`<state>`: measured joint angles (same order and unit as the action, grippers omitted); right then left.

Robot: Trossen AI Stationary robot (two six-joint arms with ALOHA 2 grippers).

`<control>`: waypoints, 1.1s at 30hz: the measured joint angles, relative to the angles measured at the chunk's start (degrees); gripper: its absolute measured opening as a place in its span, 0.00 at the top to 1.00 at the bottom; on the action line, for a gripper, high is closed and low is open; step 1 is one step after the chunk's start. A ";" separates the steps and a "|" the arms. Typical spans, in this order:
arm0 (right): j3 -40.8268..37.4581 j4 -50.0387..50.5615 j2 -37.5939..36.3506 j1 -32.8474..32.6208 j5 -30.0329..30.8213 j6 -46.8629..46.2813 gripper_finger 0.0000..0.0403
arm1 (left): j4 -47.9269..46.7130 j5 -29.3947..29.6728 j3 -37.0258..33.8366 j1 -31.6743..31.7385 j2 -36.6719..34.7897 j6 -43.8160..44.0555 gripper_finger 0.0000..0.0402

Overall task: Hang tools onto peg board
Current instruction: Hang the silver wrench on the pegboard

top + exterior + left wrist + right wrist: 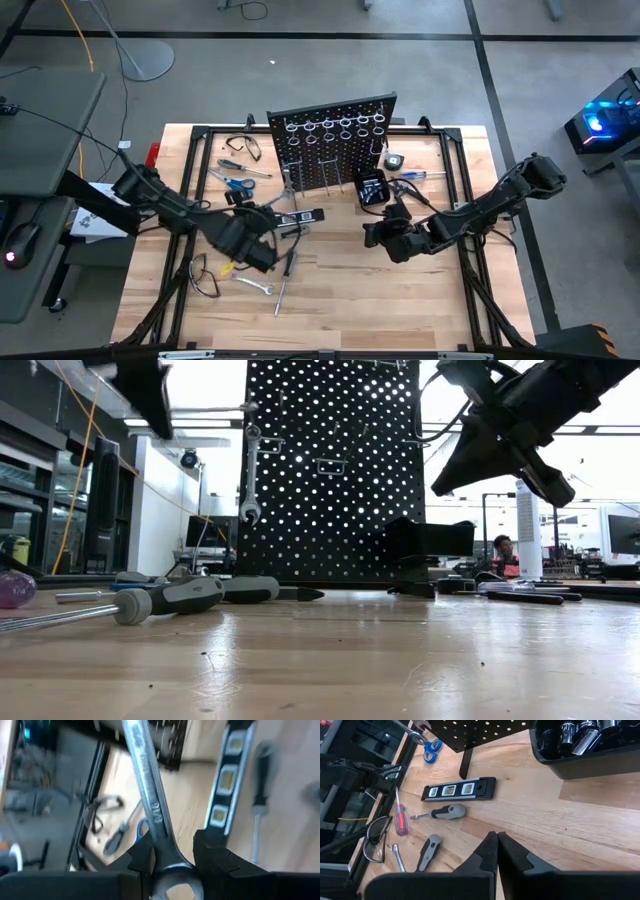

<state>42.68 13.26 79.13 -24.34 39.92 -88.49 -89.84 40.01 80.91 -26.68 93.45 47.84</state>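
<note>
So the bench [400,300] is a light wood top with a black frame running around it. The black peg board [335,150] stands upright toward the back middle. Lying on the wood left of it: blue-handled scissors [238,184] and clear safety glasses [243,147]. A black level [459,789] sits in front of the board, with a grey-handled screwdriver [442,812] and a red-handled screwdriver [400,819] near it. A small black box [371,188] sits right beside the board's foot.

High cam overhead, slanting down; low cam table-level; both share peg board [335,140]; wrist cams close.
</note>
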 joint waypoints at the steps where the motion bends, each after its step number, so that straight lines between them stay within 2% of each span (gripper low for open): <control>1: 0.00 -0.01 0.00 0.00 0.00 0.01 1.00 | 0.02 -0.30 -1.20 0.42 0.00 0.78 0.75; 3: 0.00 -0.02 0.00 0.00 -0.02 -0.04 1.00 | -0.03 -0.04 -3.09 0.94 0.00 2.59 0.73; 9: 0.00 -0.13 0.00 0.00 -0.88 -0.15 1.00 | -0.28 0.85 -4.26 2.84 0.00 7.12 0.38; 13: 0.00 -0.11 0.00 0.00 -0.87 -0.15 1.00 | -0.24 0.86 -4.27 4.41 0.00 7.57 0.26; 19: 0.00 0.10 -0.52 -0.32 -2.09 0.09 1.00 | -0.18 -2.80 -3.34 5.37 0.00 9.13 0.23; 22: 0.02 3.09 -2.62 -2.05 -2.49 0.26 1.00 | -0.17 -4.94 -1.83 3.27 -0.05 12.61 0.23; 25: 0.04 11.11 -5.77 -4.10 -3.00 -2.55 1.00 | 0.96 -6.14 -1.65 -0.60 -1.05 19.87 0.23; 28: 0.08 22.75 -8.84 -5.67 -4.30 -9.41 1.00 | 5.29 -6.12 -3.09 -5.94 -2.54 29.41 0.23; 33: 0.07 37.11 -12.06 -5.91 -10.25 -13.51 0.99 | 16.04 -6.80 -6.55 -12.20 -2.97 39.13 0.23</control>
<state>42.74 50.37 67.07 -30.25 29.67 -101.99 -73.81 33.21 74.36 -38.88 90.48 86.98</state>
